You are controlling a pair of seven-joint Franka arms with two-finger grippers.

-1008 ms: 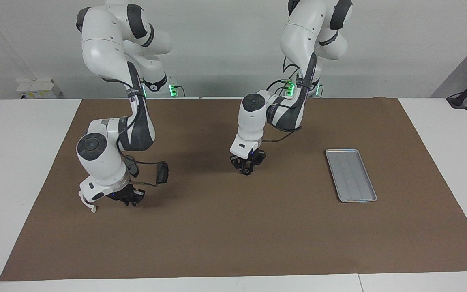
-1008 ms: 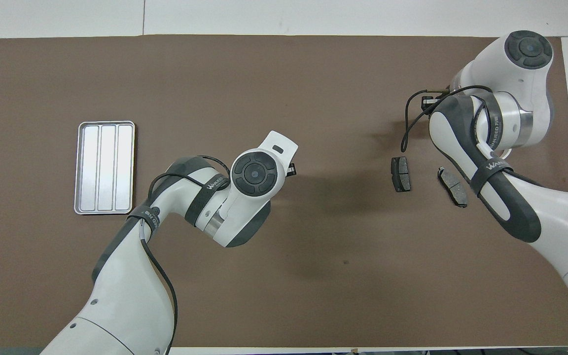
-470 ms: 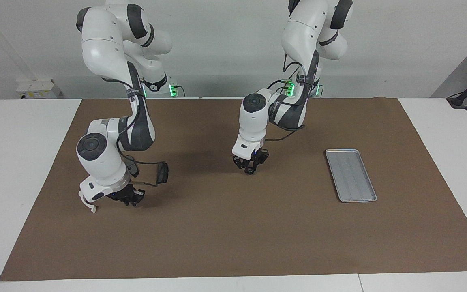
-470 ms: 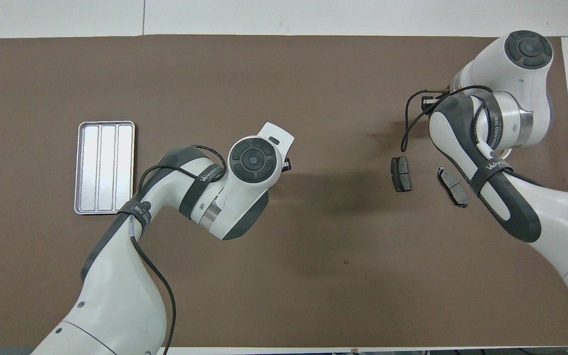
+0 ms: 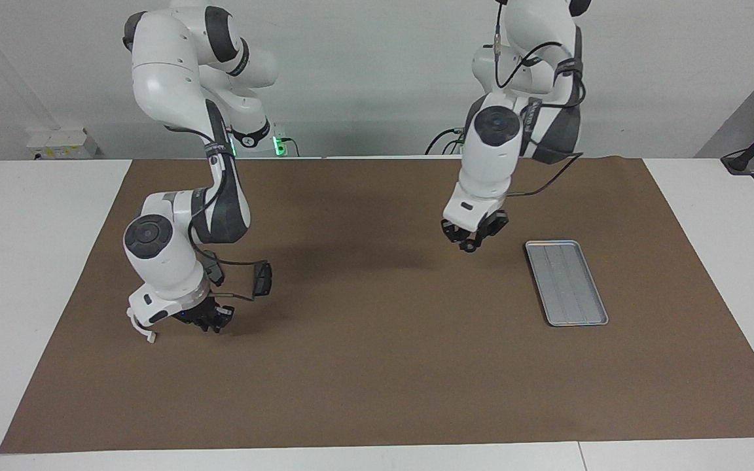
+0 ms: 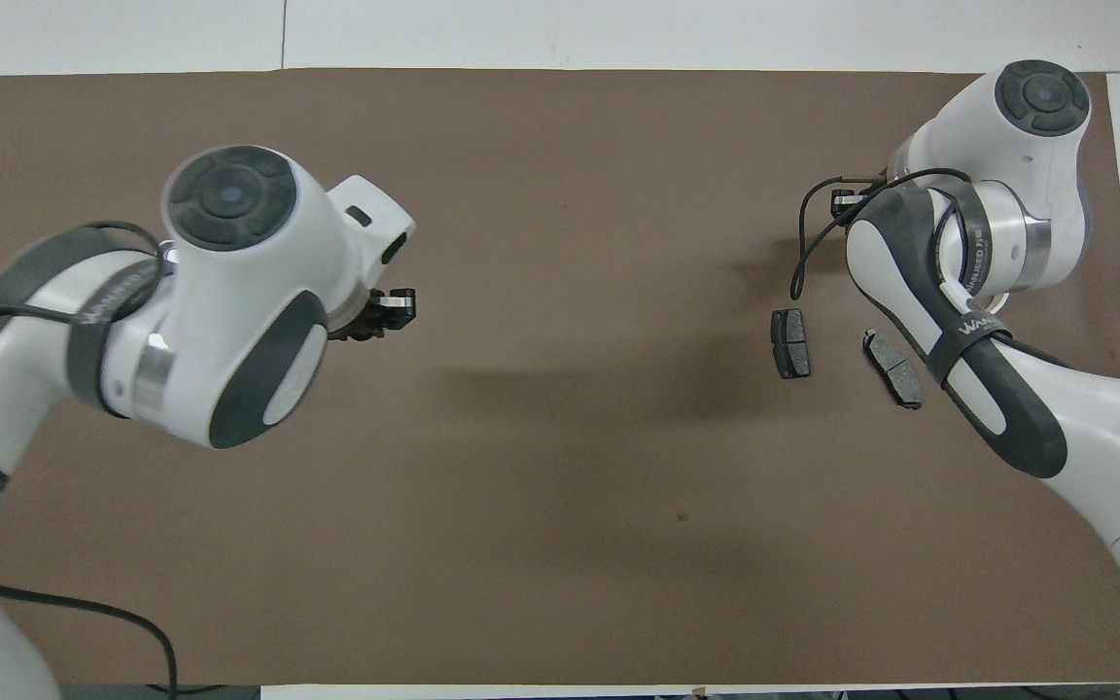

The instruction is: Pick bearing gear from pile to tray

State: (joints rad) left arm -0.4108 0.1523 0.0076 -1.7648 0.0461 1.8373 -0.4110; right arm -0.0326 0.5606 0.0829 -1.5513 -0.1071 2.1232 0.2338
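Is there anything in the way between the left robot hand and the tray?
Nothing visible is. The left gripper hangs in the air over bare brown mat, just beside the tray. Only open mat lies between them. What its fingertips may pinch cannot be made out.

Two robot arms, each with one tool, over one brown mat [image 5: 377,366] on a white bench: one metal tray [image 5: 567,282], two brake pads [image 6: 790,342] and one white bracket [image 5: 142,331].
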